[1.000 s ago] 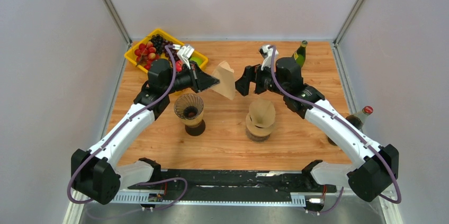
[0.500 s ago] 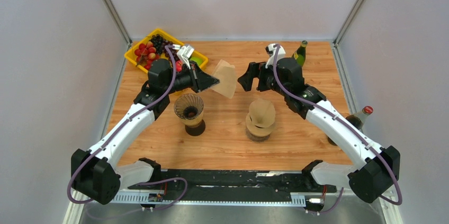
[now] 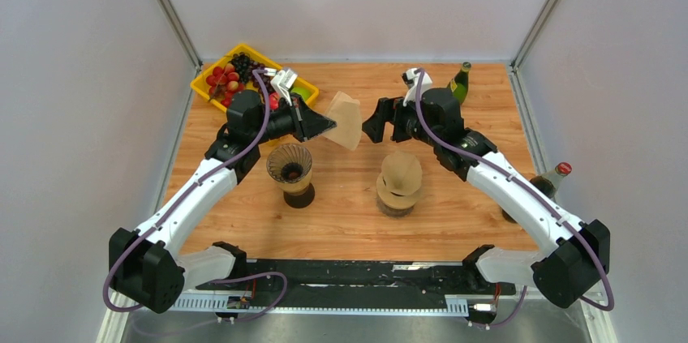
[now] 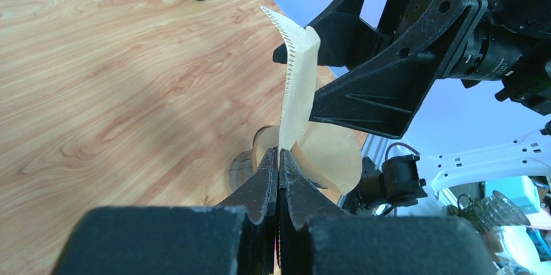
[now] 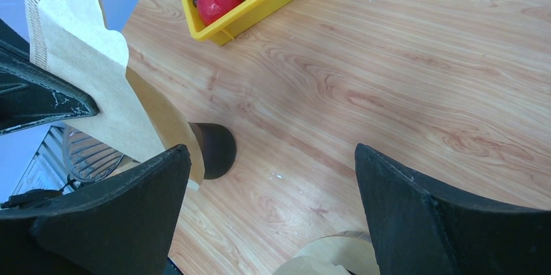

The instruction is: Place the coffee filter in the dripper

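My left gripper [image 3: 327, 126] is shut on the edge of a brown paper coffee filter [image 3: 345, 121] and holds it in the air over the table's middle. The filter also shows in the left wrist view [image 4: 295, 103] and the right wrist view [image 5: 84, 70]. The dripper [image 3: 290, 163], dark ribbed glass on a brown stand, sits below and left of the filter. My right gripper [image 3: 375, 122] is open and empty, just right of the filter, facing it, not touching. A stack of filters [image 3: 401, 178] stands on a holder at centre right.
A yellow tray [image 3: 209, 81] of fruit sits at the back left. A green bottle [image 3: 459, 81] stands at the back right. A red-capped bottle [image 3: 552, 178] stands at the right edge.
My right gripper has barely moved near the filter, staying open. My left gripper and the filter have not moved.
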